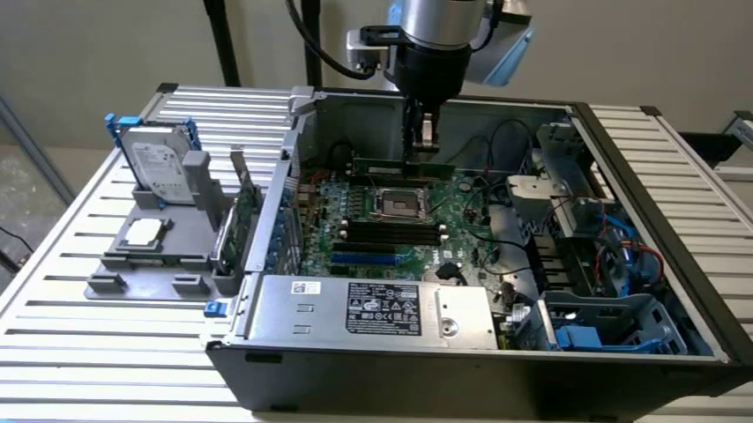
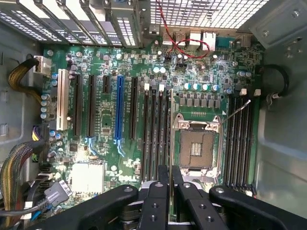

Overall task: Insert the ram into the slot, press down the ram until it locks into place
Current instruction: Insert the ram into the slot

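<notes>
Exterior view, hand: the hand (image 1: pixel 421 157) reaches down into the open computer case (image 1: pixel 353 379), clenched on the ram (image 1: pixel 389 166).
Exterior view, ram: it is held level and raised clear of the motherboard (image 1: pixel 471 189). Its long axis runs between the exterior view's left and right.
Exterior view, slot: the slot (image 1: pixel 386 227) lies in a bank of parallel black sockets on the near side of the CPU socket (image 1: pixel 394 204). It sits below the hand, toward the case's near wall, and has the same long axis as the ram.
Wrist view, hand: two dark fingers (image 2: pixel 158 201) flank the ram's thin edge and grip it between them.
Wrist view, ram: the ram (image 2: pixel 171 129) shows edge-on as a fine line over the board, between the socket bank and the CPU socket (image 2: pixel 196 143).
Wrist view, slot: the slot (image 2: pixel 166 139) is the bank's member nearest that line. It is parallel to the ram and just beside it.
Judgement: the axes already agree. The ram is not yet seated, with height and a slight sideways offset remaining. Which socket it sits exactly over cannot be told.
</notes>
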